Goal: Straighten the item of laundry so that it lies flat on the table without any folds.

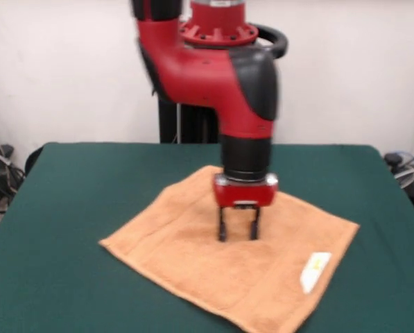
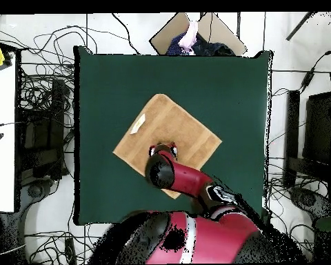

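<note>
The orange-tan towel (image 1: 234,253) lies spread out flat, turned like a diamond, in the middle of the dark green table (image 1: 68,208). Its white tag (image 1: 315,270) shows near the front right edge. In the overhead view the towel (image 2: 178,128) lies at the table's (image 2: 106,83) centre with the tag (image 2: 138,125) near its upper left edge. My gripper (image 1: 237,236) points straight down over the towel's middle, open, with nothing between the fingers and the tips at or just above the cloth. In the overhead view the arm hides the gripper (image 2: 163,149) and part of the towel.
Cables and equipment lie on the floor around the table (image 2: 30,117). A cardboard piece (image 2: 178,31) and a pink cloth (image 2: 190,34) show beyond the table's far edge in the overhead view. The robot's pedestal (image 1: 186,121) stands behind the table.
</note>
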Robot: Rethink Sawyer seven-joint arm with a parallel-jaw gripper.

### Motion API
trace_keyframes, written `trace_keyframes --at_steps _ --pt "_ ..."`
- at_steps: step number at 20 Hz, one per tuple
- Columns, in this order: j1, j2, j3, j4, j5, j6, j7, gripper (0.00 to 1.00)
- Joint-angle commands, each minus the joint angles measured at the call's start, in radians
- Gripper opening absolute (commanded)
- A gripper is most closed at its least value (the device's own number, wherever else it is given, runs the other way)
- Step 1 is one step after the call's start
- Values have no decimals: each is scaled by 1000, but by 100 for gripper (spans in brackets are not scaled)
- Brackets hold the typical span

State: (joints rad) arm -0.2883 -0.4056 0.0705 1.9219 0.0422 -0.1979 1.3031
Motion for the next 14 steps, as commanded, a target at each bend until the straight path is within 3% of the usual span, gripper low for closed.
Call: trace_keyframes --at_steps 1,7,14 --pt "105 171 105 141 70 95 306 100" --pt "105 206 102 117 70 75 303 100" --pt "130 151 60 137 101 135 275 100"
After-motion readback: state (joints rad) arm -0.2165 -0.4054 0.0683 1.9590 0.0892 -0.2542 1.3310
